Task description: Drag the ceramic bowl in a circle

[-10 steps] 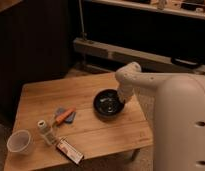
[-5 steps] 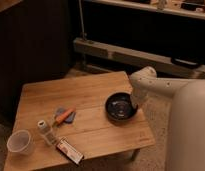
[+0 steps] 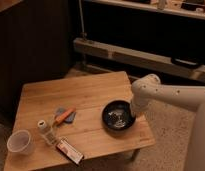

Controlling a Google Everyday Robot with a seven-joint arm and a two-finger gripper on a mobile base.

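The ceramic bowl (image 3: pixel 117 116) is wide, round and glossy black with pale glints inside. It sits on the wooden table (image 3: pixel 81 92) near the right front corner. My gripper (image 3: pixel 132 114) is at the bowl's right rim, at the end of the white arm (image 3: pixel 161 95) that reaches in from the right. The wrist hides the spot where the gripper meets the rim.
A small white cup (image 3: pixel 18 141) stands at the table's front left. A small bottle (image 3: pixel 44 131), an orange tool on a blue cloth (image 3: pixel 64 116) and a red-and-white packet (image 3: pixel 69 150) lie left of the bowl. The table's right edge is close to the bowl. A low bench (image 3: pixel 146 57) runs behind.
The bowl has slid first to the right, then toward the table's front edge, with the gripper staying at its right rim. The arm followed. The other items have not moved.
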